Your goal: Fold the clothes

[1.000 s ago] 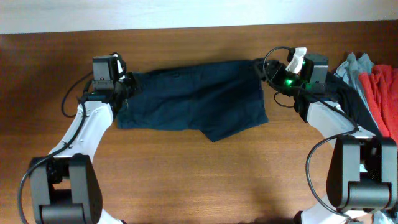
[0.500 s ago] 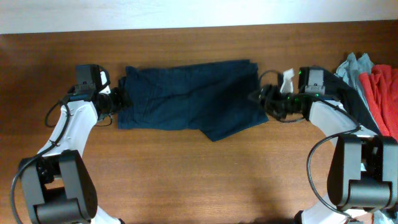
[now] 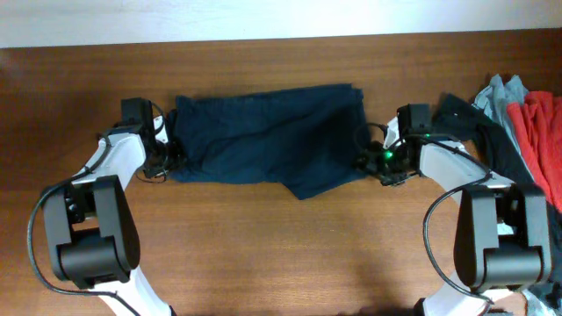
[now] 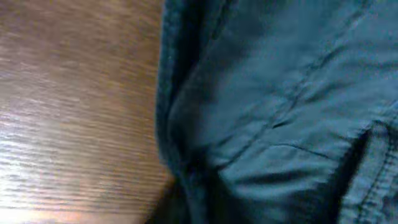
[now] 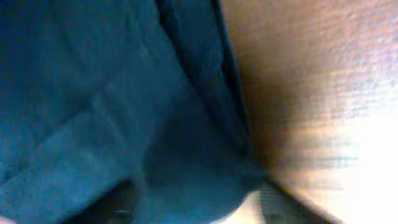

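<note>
Overhead puts your left gripper [image 3: 168,156] and right gripper [image 3: 369,161] at opposite side edges of the clothes [image 3: 263,136], jaw widths impossible to tell. They lie spread on the table [image 3: 263,250]. You seem at the grasping step; next, pinch both edges firmly, then lift together.

Wrist views show the clothes [image 4: 280,112] blurred; the red garment [image 3: 546,132] is cropped.

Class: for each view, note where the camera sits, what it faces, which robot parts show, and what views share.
Overhead: above the table, facing down; left arm and right arm flank the shorts.
Left wrist: on its arm, close on the shorts' left edge; no fingers clear.
Right wrist: likewise, right edge.
Shared: shorts, table.
</note>
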{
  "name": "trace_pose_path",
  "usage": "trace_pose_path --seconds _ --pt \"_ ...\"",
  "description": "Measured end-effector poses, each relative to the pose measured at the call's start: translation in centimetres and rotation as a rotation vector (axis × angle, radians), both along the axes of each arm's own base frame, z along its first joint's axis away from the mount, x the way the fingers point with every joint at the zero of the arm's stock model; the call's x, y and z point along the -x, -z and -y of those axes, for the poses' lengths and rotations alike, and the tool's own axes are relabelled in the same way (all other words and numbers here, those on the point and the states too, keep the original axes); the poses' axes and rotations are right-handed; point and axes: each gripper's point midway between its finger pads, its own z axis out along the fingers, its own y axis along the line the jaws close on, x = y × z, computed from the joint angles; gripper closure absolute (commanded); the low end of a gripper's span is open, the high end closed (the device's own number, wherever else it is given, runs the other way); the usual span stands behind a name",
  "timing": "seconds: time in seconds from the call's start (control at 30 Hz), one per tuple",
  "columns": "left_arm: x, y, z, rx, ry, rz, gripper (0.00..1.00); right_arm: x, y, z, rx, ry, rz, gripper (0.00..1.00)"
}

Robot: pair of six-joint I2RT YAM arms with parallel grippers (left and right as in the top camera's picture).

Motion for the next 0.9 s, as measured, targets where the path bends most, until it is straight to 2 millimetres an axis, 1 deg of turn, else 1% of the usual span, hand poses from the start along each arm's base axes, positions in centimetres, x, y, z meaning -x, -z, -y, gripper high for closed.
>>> trace_pose_path --seconds 0.03,0.07,0.13,0.2,0.23,0.33,0.37,0.4,0.43,0.47,0.53,0.57,0.63,0.7,0.83,0.87,0.9 --pt "0.0 0.0 0.1 0.005 0.003 0.001 0.99 -0.5 0.1 -0.1 0.009 -0.005 0.019 0.93" --pt "0.0 -0.1 0.2 0.010 0.005 -0.001 0.99 -0.6 0.3 -0.1 0.010 -0.004 0.023 0.96" --pt "0.3 0.0 0.2 0.020 0.002 -0.014 1.00 -0.4 0.5 0.0 0.016 -0.006 0.012 0.96" --pt "0.8 0.0 0.3 0.031 0.001 -0.032 0.99 0.6 0.8 0.7 0.029 0.004 -0.038 0.96" --pt "1.1 0.0 0.4 0.042 0.000 -0.046 1.00 1.6 0.9 1.3 0.034 0.013 -0.084 0.96" --pt "2.4 0.0 1.0 0.096 -0.002 -0.099 1.00 3.5 0.8 2.9 0.026 0.054 -0.187 0.96" --pt "2.9 0.0 1.2 0.114 -0.003 -0.118 0.99 4.3 0.7 3.4 0.022 0.069 -0.227 0.78" --pt "3.2 0.0 1.3 0.135 -0.006 -0.131 0.90 5.0 0.6 3.7 0.015 0.077 -0.255 0.64" --pt "3.4 0.0 1.4 0.143 -0.006 -0.136 0.36 5.4 0.6 3.9 0.019 0.072 -0.268 0.48" --pt "3.4 0.0 0.7 0.137 -0.014 -0.133 0.23 6.0 0.8 5.0 0.055 0.068 -0.285 0.44" --pt "3.5 0.0 0.1 0.142 -0.028 -0.133 0.06 6.5 0.9 5.9 0.084 0.061 -0.298 0.39" --pt "3.3 -0.4 -0.3 0.140 -0.037 -0.121 0.02 6.6 0.9 6.1 0.091 0.054 -0.301 0.38" --pt "2.6 -1.0 -0.6 0.135 -0.041 -0.090 0.01 6.7 0.8 6.2 0.099 0.040 -0.299 0.37" --pt "2.1 -1.2 -0.8 0.123 -0.040 -0.065 0.01 6.7 0.8 6.2 0.101 0.036 -0.297 0.35" --pt "-0.5 -1.5 -1.3 0.104 -0.034 0.045 0.01 6.7 0.8 6.2 0.101 0.032 -0.295 0.35" --pt "-0.8 -1.4 -1.3 0.106 -0.032 0.056 0.02 6.7 0.8 6.2 0.101 0.033 -0.296 0.35" --pt "-1.2 -1.5 -1.2 0.114 -0.029 0.072 0.06 6.7 0.8 6.2 0.102 0.033 -0.297 0.35"
